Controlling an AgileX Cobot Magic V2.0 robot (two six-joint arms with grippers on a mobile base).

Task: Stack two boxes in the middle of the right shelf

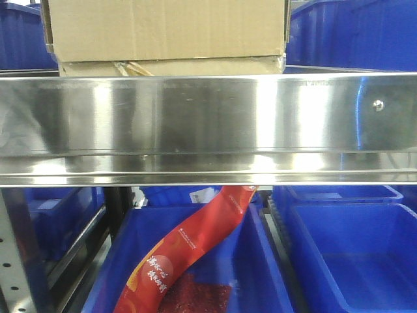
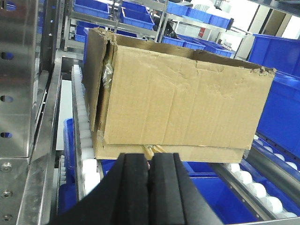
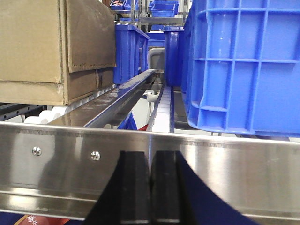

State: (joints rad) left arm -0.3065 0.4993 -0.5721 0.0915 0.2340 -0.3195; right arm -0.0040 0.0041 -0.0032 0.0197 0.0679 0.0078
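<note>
The top of the tall box (image 1: 166, 29) is cut off by the front view's upper edge. The box's lower part shows there only as a thin strip, between its folded-down flap and the shiny shelf lip (image 1: 208, 117). The red bag (image 1: 189, 251) runs up behind the lip, and its writing is too blurry to read. In the right wrist view, the big blue bin (image 3: 243, 65) is cut off at the right edge.
</note>
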